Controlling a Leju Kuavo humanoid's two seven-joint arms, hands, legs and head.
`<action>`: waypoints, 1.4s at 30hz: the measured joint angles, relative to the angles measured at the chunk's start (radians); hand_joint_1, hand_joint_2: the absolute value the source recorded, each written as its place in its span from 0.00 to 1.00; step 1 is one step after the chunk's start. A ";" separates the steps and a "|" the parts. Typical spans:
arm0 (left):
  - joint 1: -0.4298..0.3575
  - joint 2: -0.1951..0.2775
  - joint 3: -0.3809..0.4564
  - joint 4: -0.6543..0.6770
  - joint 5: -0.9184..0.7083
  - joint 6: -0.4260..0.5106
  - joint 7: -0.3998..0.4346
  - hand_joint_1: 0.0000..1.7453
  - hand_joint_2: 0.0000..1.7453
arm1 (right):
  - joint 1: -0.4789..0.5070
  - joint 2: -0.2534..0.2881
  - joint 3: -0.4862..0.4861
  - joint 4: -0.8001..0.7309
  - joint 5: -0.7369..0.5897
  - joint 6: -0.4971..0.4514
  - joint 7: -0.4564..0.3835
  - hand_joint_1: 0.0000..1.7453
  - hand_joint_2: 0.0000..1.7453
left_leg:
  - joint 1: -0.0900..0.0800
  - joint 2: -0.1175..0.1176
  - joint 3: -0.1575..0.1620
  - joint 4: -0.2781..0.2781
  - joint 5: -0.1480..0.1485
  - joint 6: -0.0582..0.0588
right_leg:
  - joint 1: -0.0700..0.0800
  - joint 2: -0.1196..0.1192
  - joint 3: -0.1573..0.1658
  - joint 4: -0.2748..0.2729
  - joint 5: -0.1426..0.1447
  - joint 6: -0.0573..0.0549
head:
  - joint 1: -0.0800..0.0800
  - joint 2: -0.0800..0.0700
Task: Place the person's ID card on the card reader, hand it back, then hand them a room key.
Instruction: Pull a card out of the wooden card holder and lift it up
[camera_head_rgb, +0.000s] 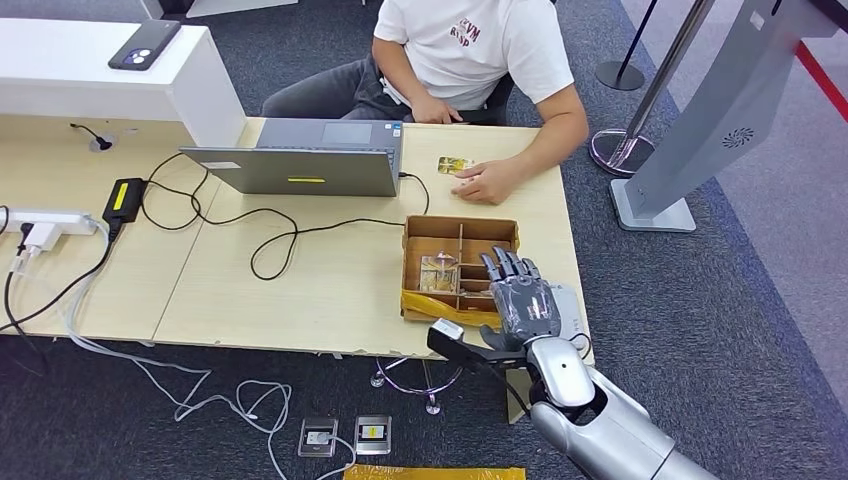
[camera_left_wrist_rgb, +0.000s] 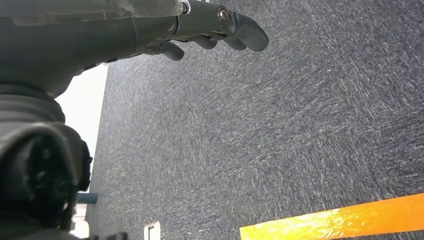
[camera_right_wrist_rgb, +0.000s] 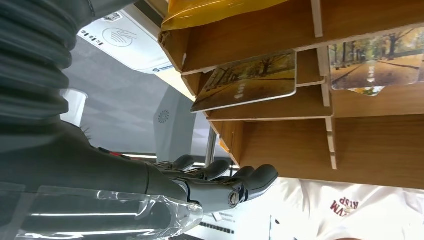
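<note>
A yellowish ID card (camera_head_rgb: 455, 164) lies on the table's far side, just beside the seated person's hand (camera_head_rgb: 490, 181). My right hand (camera_head_rgb: 520, 296) hovers with its fingers stretched out and nothing in them, over the right side of a cardboard divider box (camera_head_rgb: 412, 262). Under and beside that hand lies the white card reader (camera_head_rgb: 571, 311). Room key cards (camera_head_rgb: 440, 274) with an autumn-tree picture stand in the box's slots. In the right wrist view the same hand (camera_right_wrist_rgb: 225, 183) is near two key cards (camera_right_wrist_rgb: 247, 80) (camera_right_wrist_rgb: 375, 65) and the reader (camera_right_wrist_rgb: 120, 40). My left hand (camera_left_wrist_rgb: 220, 24) hangs over carpet, holding nothing.
A grey laptop (camera_head_rgb: 300, 158) stands open on the wooden table (camera_head_rgb: 300, 290), with black cables (camera_head_rgb: 270, 240) looping toward the box. A power strip (camera_head_rgb: 45, 222) lies at the left. A phone (camera_head_rgb: 144, 44) rests on the white counter. A metal stand (camera_head_rgb: 690, 130) is to the right.
</note>
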 joint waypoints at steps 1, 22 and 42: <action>0.000 0.000 0.000 0.000 0.000 0.000 0.000 0.00 0.00 | 0.000 0.001 -0.002 0.004 -0.001 -0.001 0.000 0.00 1.00 | 0.000 0.000 0.000 0.000 0.000 0.000 | 0.000 0.000 0.000 0.000 0.000 0.000 | 0.000 0.000; 0.000 0.000 0.000 0.000 0.000 0.003 -0.002 0.00 0.00 | -0.001 0.024 -0.017 0.057 -0.008 -0.016 -0.009 0.51 1.00 | 0.000 0.000 0.000 0.000 0.000 0.000 | 0.000 0.000 0.000 0.000 0.000 0.000 | 0.000 0.000; 0.000 0.002 0.000 0.000 0.000 0.004 -0.004 0.00 0.00 | -0.020 0.043 -0.017 0.089 -0.019 -0.027 -0.008 1.00 1.00 | 0.000 0.000 0.000 0.000 0.000 0.000 | 0.000 0.000 0.000 0.000 0.000 0.000 | 0.000 0.000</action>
